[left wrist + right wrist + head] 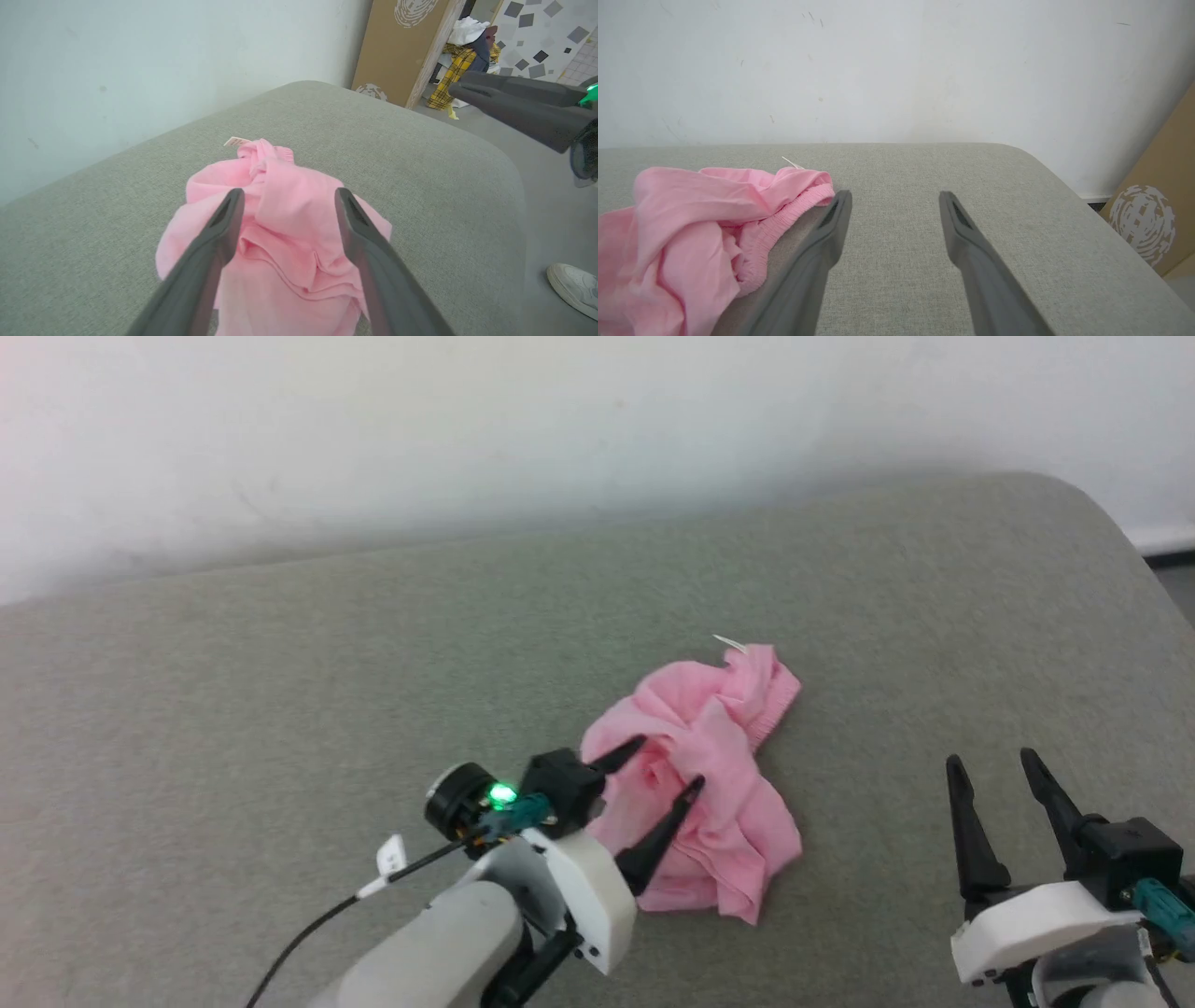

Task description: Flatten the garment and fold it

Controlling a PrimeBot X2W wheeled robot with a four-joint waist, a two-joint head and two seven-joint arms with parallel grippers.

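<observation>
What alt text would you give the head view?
A crumpled pink garment lies bunched on a grey cushioned surface, a small white label poking out at its far edge. The left tool, open, reaches over the garment's left side; the right tool, also open, sits apart at the lower right.

The light is soft and even, with no glare. My head view is hazy, the wall [467, 429] washed out and tinted pink at its top left corner. The shorts [709, 756] cast only a faint shadow. My wrist views are sharper, though the cushion [420, 140] edge curves and my near fingers [201, 270] blur.
</observation>
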